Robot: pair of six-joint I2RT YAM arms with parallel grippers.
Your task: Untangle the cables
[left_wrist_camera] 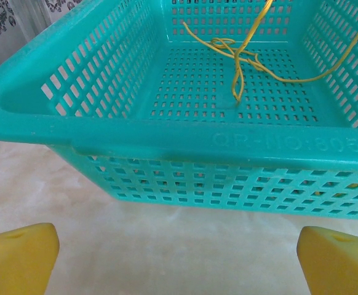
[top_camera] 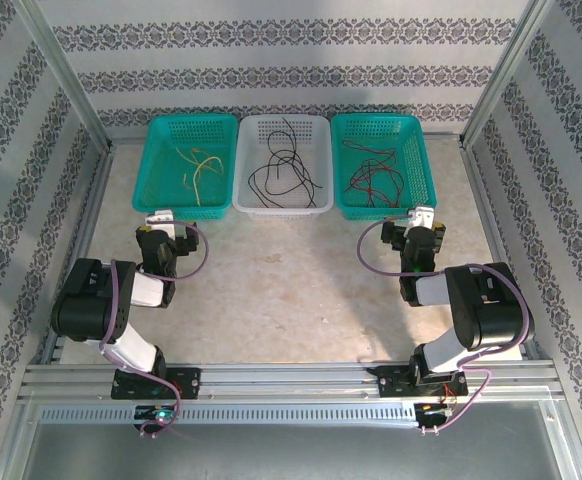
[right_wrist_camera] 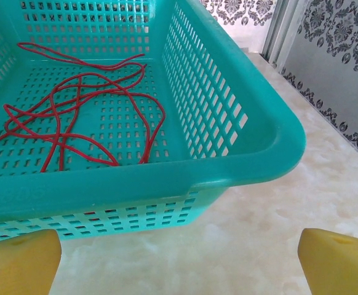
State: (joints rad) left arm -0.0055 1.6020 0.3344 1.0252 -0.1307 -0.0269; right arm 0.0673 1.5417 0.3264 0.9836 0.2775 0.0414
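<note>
Yellow cables [top_camera: 199,165] [left_wrist_camera: 243,52] lie loose in the left teal basket [top_camera: 187,120]. Black cables [top_camera: 283,168] lie in the white middle basket [top_camera: 282,207]. Red cables [top_camera: 376,178] [right_wrist_camera: 74,114] lie in the right teal basket [top_camera: 382,120]. My left gripper [top_camera: 160,221] [left_wrist_camera: 179,261] is open just in front of the left basket's near wall [left_wrist_camera: 228,178], nothing between its yellow fingers [left_wrist_camera: 19,258]. My right gripper [top_camera: 421,221] [right_wrist_camera: 179,261] is open in front of the right basket's near right corner [right_wrist_camera: 271,147], also holding nothing.
The three baskets stand side by side along the back of the beige table [top_camera: 291,280]. Patterned walls and metal frame posts [top_camera: 66,75] close in the sides and back. An aluminium rail [top_camera: 291,380] runs along the near edge by the arm bases.
</note>
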